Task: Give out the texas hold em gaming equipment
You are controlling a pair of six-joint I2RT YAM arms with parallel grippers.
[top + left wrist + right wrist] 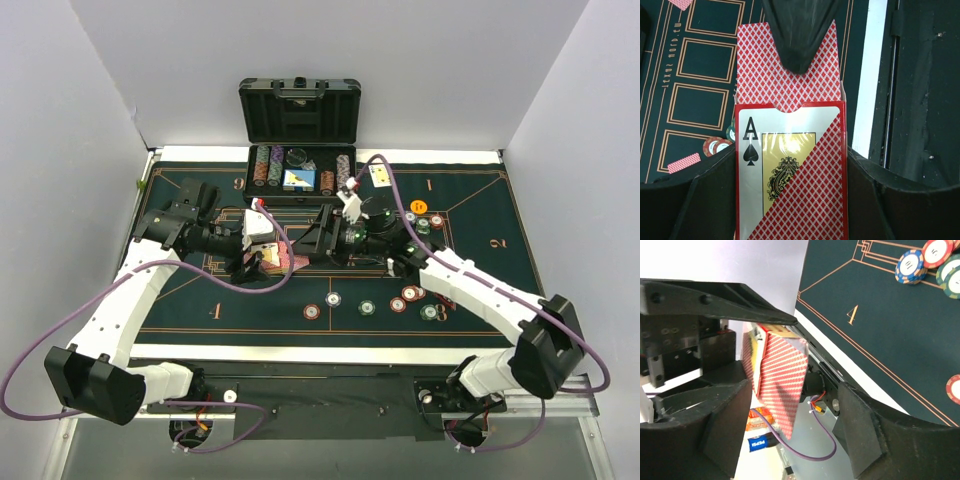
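My left gripper (790, 172) is shut on a playing-card box (790, 190) with an ace of spades and a red lattice print. It holds the box above the left part of the green mat (200, 300). Red-backed cards (760, 75) stick out of the box's open end. My right gripper (795, 390) is open, its jaws either side of those cards (782, 385). One of its fingers (800, 40) lies over them. The two grippers meet over the mat's middle (290, 252). Several striped chips (367, 306) lie at the front right, and an orange disc (419, 206) lies behind them.
The black case (298, 150) stands open at the back with racked chip rows. Single cards lie on the mat (684, 162) and near the case (381, 175). More chips lie near the right arm (430, 222). A Pepsi can (757, 442) lies beyond the table edge.
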